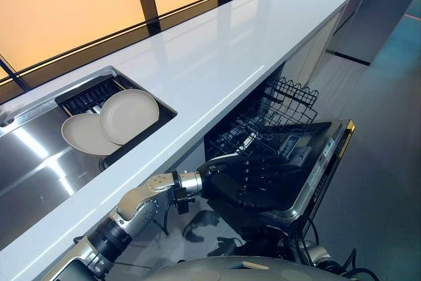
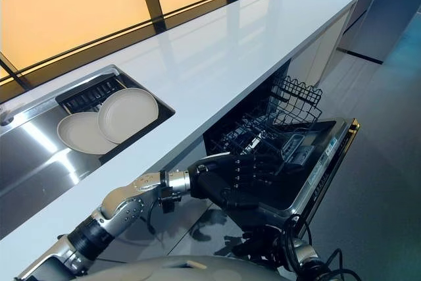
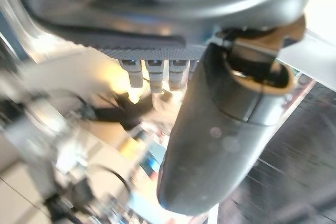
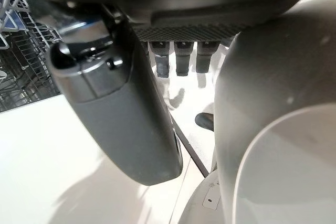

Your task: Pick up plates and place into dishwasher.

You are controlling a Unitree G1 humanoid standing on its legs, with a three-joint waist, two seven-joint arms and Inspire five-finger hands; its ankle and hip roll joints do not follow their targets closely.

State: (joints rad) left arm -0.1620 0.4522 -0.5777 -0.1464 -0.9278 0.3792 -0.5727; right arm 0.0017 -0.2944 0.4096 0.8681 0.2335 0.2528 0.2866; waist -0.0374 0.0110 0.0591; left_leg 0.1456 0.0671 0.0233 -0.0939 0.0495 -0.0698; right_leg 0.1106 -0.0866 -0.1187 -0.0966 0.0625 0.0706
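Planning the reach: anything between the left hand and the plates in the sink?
Yes. The left hand hangs below counter level over the open dishwasher door; the white countertop edge lies between it and the two plates in the sink.

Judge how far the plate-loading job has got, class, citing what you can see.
Done: the dishwasher door is open and the rack pulled out, with no plates visible in it. In hand: nothing; the left robot hand hovers empty over the door. Left: both plates remain in the sink.
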